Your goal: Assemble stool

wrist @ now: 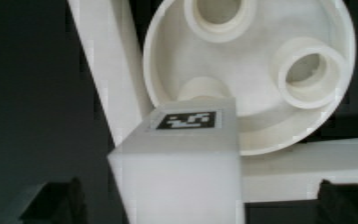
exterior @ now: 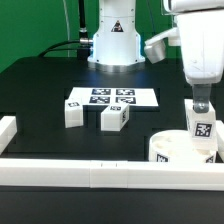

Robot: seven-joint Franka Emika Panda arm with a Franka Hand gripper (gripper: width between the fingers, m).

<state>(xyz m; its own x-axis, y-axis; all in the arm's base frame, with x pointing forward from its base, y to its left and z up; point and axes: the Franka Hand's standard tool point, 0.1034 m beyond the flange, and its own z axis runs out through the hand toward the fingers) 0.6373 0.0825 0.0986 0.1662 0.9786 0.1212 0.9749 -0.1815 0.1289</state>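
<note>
Since our gripper (exterior: 203, 108) hangs wide open and empty just above the first leg block (exterior: 201, 129), apparently socketed in the seat (exterior: 165, 148), we judge two left: the second leg block (exterior: 73, 112) and third leg block (exterior: 115, 117), loose near the marker board (exterior: 105, 97).

Three leg blocks (exterior: 72, 112) (exterior: 115, 117) (exterior: 200, 127), one seat (exterior: 165, 144)

The round white seat (exterior: 165, 150) lies flat at four o'clock in the exterior view, with a tagged leg block (exterior: 200, 128) standing upright on it. A second leg block (exterior: 115, 117) and a third leg block (exterior: 74, 111) lie side by side at its ten o'clock.
</note>
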